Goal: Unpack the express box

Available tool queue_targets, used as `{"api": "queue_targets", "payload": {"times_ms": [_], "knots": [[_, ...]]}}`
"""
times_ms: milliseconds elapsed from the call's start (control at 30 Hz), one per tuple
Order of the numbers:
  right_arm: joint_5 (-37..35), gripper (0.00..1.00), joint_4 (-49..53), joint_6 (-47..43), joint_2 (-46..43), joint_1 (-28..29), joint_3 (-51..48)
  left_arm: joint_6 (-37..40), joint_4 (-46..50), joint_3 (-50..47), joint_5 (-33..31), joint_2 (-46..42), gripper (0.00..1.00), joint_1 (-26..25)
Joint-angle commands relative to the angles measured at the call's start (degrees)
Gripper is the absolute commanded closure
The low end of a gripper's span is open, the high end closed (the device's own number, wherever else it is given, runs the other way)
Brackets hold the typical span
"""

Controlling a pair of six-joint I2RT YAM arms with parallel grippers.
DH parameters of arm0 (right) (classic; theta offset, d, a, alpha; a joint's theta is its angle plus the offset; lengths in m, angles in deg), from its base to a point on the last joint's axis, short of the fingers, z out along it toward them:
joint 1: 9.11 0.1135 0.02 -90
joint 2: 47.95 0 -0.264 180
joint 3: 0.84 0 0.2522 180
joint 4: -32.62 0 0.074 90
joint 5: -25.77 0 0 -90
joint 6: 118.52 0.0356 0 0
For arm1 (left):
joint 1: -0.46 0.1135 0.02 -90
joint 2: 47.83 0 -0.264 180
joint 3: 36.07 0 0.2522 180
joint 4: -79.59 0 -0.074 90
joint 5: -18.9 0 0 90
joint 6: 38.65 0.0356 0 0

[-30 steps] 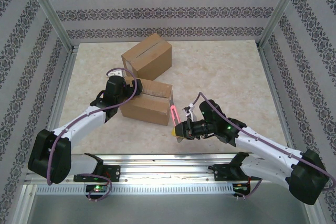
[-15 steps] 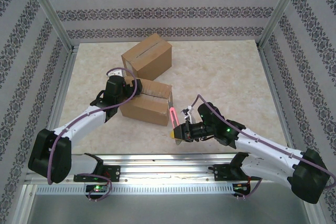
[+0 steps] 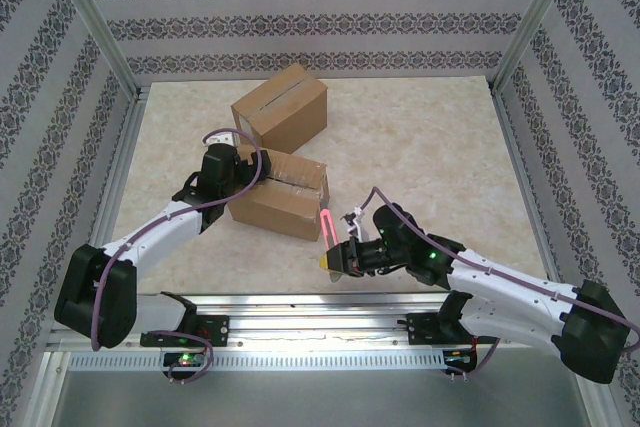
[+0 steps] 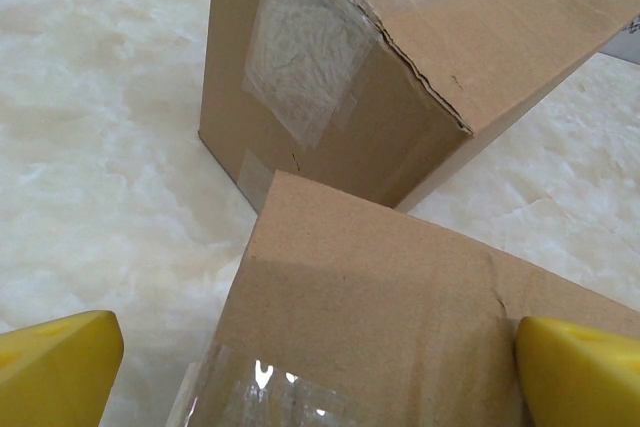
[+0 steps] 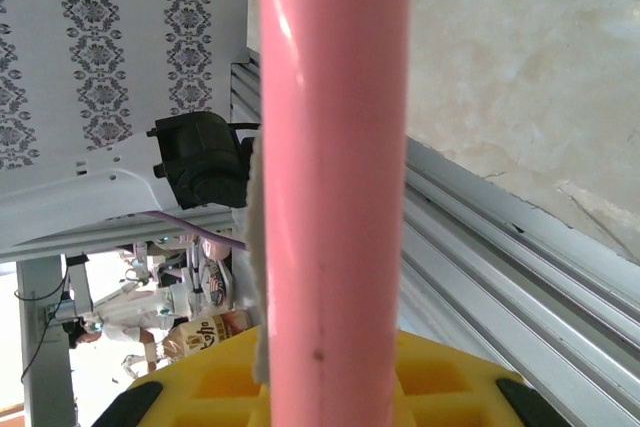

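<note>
Top external view: what sits on the surface (image 3: 430, 147)?

Two brown cardboard boxes on a pale, marbled sheet. The far box (image 3: 282, 107) stands askew towards the back wall, with a dark slit along its top. The near box (image 3: 283, 197) lies just in front of it, mid-left, its top seam ragged.

And the left gripper (image 3: 247, 171)?

Spread wide across the near box's left end. In the left wrist view its yellow fingertips (image 4: 55, 367) flank the flat cardboard top, and glossy clear tape (image 4: 260, 387) lies between them. Beyond, the far box shows a wrinkled tape patch on its corner and a torn flap edge.

The right gripper (image 3: 336, 257)?

Narrow, clamped on the pink handle of a box cutter. The cutter points up towards the near box's right end. Whether it touches the cardboard I cannot tell.

Room to move?

Open surface spreads right of the boxes to the patterned walls (image 3: 580, 97). A ribbed metal rail (image 3: 320, 309) runs along the near edge, just in front of the right gripper.
</note>
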Motion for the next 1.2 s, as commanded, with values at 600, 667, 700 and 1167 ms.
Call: {"api": "queue_targets", "payload": {"times_ms": [600, 667, 700, 1167], "knots": [[1.1, 1.0, -4.3, 2.3, -2.8, 9.2, -2.7, -2.1, 15.3, -5.9, 0.7, 8.0, 0.0, -0.2], [0.6, 1.0, -4.4, 2.4, -2.8, 9.7, -2.8, -2.1, 15.3, -5.9, 0.7, 8.0, 0.0, -0.2], [0.4, 1.0, -4.3, 2.4, -2.9, 9.7, -2.9, -2.1, 15.3, -5.9, 0.7, 8.1, 0.0, -0.2], [-7.4, 1.0, 30.1, -11.7, -16.4, -9.1, 3.9, -0.8, 15.8, -2.6, 1.9, 7.6, 0.0, -0.2]]}}
